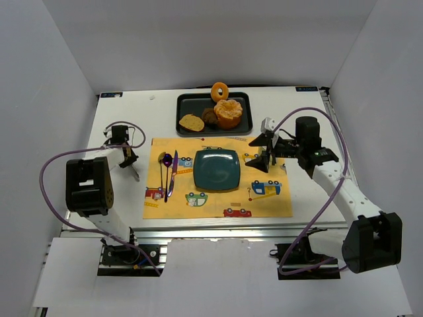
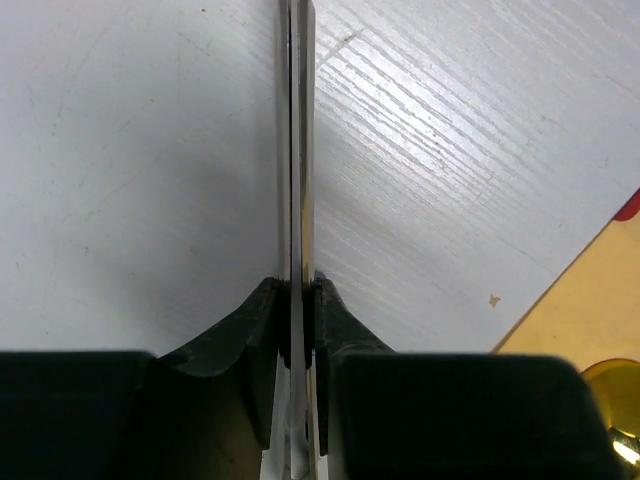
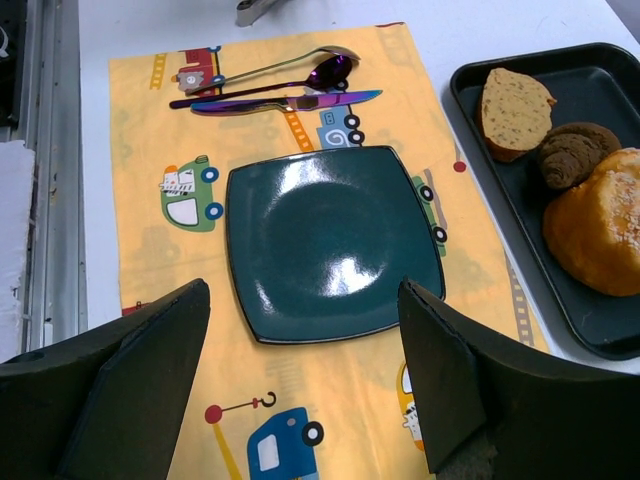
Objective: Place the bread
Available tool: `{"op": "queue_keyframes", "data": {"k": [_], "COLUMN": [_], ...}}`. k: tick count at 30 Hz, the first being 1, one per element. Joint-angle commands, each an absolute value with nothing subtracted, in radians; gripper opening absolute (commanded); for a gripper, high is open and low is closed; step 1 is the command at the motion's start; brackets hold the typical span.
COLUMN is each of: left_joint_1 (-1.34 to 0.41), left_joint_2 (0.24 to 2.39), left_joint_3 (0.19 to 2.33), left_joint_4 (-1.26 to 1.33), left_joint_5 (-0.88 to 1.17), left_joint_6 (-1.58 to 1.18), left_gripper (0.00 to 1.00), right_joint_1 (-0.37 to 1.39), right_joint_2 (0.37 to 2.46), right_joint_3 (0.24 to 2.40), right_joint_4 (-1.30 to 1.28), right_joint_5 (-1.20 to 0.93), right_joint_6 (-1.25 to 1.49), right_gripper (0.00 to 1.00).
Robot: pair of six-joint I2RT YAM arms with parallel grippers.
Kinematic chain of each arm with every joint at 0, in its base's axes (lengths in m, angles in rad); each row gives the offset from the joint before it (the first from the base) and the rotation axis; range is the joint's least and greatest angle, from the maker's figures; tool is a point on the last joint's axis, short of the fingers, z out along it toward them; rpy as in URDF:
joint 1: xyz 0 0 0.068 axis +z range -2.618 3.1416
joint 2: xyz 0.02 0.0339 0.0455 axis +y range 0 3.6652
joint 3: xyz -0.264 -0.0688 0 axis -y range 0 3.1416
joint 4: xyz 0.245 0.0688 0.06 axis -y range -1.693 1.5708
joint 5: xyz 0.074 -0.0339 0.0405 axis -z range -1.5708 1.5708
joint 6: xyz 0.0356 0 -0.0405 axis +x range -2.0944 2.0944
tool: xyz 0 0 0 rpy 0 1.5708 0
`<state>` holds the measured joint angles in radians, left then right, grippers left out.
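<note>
The left claw (image 1: 127,157) sits over the bare table (image 1: 119,119), just off the left edge of the placemat (image 1: 218,206). Its fingers are pinched narrow on a pair of metal tongs (image 2: 298,150), squeezed shut.

On the placemat lie two spoons (image 1: 162,173) and a knife (image 1: 172,173) side by side, with the plate (image 1: 216,169) just to their right, bare.

Behind the placemat is the tray (image 1: 246,113). It holds a tan slice (image 1: 192,122), a brown lump (image 1: 209,117) and a round bun (image 1: 229,113). The bread (image 1: 220,90) is at the tray's far rim, behind the bun. It seems to stand on edge, its hole facing the arms. It does not show in the right wrist view.

The right claw (image 1: 259,153) hangs over the right side of the placemat, beside the plate. Its fingers are spread wide with nothing between them.

What matters for the next move is that the bread lies beyond this claw, toward the far edge of the table and a little to the left, past the bun. The right arm is the nearer one and the free one, but the left has the tongs, so the reach looks like the left arm's job. A ring on edge probably wants the tongs closing across its thin width.
</note>
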<state>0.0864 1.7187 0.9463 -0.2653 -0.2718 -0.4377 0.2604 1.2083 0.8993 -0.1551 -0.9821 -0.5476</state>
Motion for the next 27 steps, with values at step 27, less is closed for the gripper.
{"op": "queue_keyframes", "data": {"k": [27], "left_joint_1": [-0.221], "left_joint_2": [1.940], "left_joint_3": [1.735], "left_joint_4": [-0.357], "left_joint_5": [0.390], "left_joint_6": [-0.322], "left_gripper": [0.31], "right_joint_1": [0.172], "right_joint_2": [1.163], "right_joint_3": [0.876], "right_joint_4": [-0.077], "right_joint_5": [-1.022], "right_joint_6": [-0.506], "right_gripper": [0.80]}}
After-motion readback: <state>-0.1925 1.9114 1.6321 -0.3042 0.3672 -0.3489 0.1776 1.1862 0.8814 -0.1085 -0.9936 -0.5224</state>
